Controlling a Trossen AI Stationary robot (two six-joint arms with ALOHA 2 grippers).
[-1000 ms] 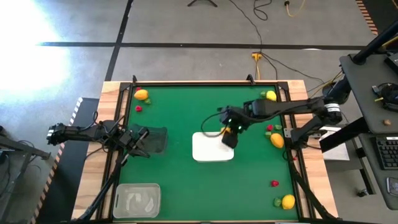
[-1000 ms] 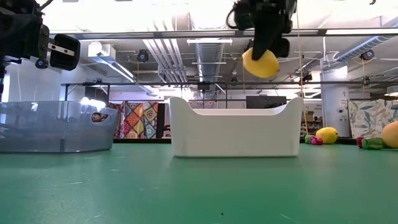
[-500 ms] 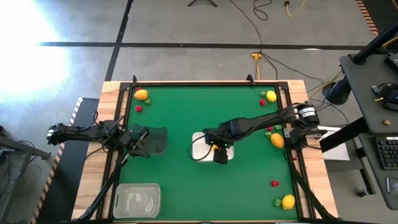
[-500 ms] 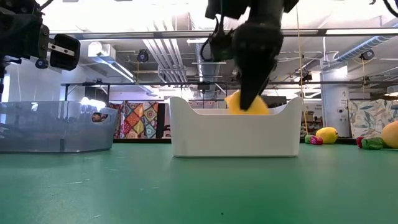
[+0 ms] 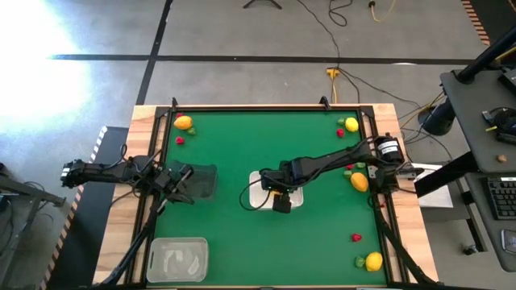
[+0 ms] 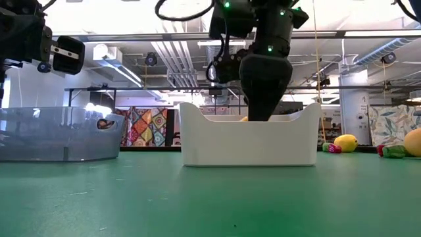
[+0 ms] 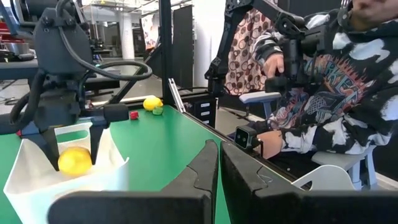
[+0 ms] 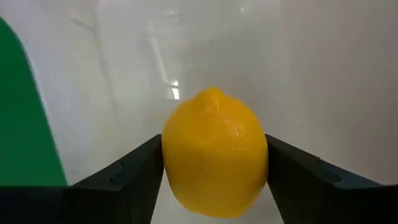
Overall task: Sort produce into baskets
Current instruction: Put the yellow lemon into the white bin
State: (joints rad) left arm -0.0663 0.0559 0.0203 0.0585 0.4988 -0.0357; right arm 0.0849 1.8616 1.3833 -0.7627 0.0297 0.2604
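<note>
A yellow lemon [image 8: 214,155] sits between the two fingers of my right gripper [image 5: 280,197], low inside the white basket [image 6: 250,141] at the table's middle. In the low view only the lemon's top [image 6: 245,119] peeks over the basket's rim. My left gripper [image 7: 219,162] is shut on nothing. It waits at the table's left edge beside the dark see-through basket [image 5: 205,181]. A clear basket [image 5: 177,259] stands at the near left. My right gripper pinches the lemon's two opposite sides [image 8: 169,163] between its two fingers [image 7: 94,140]. The fingers come steeply from above, pointing down into the white basket. The lemon stands end-up between them, below the rim; whether it rests on the basket's floor I cannot tell.
Loose produce lies around the mat: an orange [image 5: 184,122] and red pieces [image 5: 179,140] at the far left, a lemon [image 5: 351,124] at the far right, an orange [image 5: 359,181] by the right edge, and a red piece [image 5: 355,237] and a lemon [image 5: 373,260] at the near right. A person sits beyond the table [image 7: 323,93].
My right gripper has come down and toward the table's near left with the lemon. It went from above the white basket's rim down into the basket. The lemon has sunk below the rim.
</note>
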